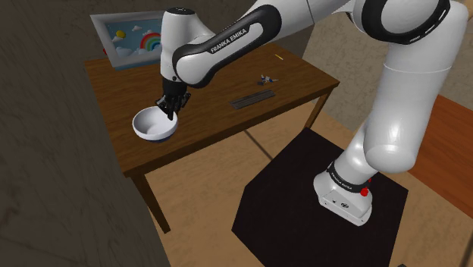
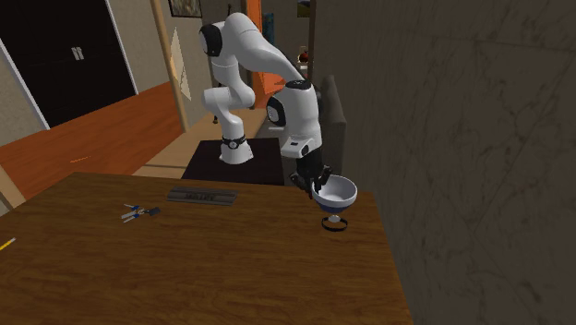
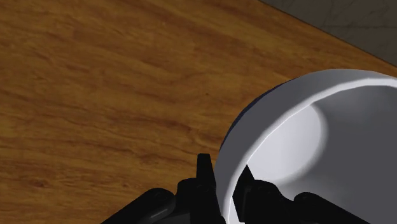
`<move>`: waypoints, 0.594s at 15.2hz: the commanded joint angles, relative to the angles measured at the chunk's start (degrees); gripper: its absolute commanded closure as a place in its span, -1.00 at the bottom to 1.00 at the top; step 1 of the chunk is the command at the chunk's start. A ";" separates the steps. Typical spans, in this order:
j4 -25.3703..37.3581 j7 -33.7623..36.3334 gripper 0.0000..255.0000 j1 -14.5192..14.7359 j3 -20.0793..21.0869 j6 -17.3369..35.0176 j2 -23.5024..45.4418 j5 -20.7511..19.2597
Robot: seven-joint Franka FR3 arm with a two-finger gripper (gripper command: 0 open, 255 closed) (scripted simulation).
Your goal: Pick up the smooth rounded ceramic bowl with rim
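Gripper (image 3: 224, 176) clamped on white bowl (image 3: 305, 143) rim; bowl seems just clear of wooden table (image 3: 95, 95); grasp done, further lift left.

So the bowl (image 1: 154, 125) is white with dark blue on its outside, the desk (image 1: 212, 106) brown with wood grain, the jaws all black, and the picture (image 1: 133, 38) has a rainbow on sky blue.

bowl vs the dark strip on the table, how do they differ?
The bowl is white and rounded; the strip is dark and flat. The bowl is clasped at its rim by the gripper and looks lifted; the strip lies untouched on the table.
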 commanded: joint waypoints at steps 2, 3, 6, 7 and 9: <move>0.00 0.00 1.00 0.01 0.00 -0.01 0.06 -0.01; 0.00 0.00 1.00 0.01 0.00 -0.01 0.05 0.00; 0.24 0.00 1.00 -0.02 0.08 -0.69 -0.40 0.12; 0.48 -0.04 1.00 -0.08 0.14 -1.34 -0.82 0.25; 1.02 -0.10 1.00 -0.18 0.26 -2.65 -1.61 0.49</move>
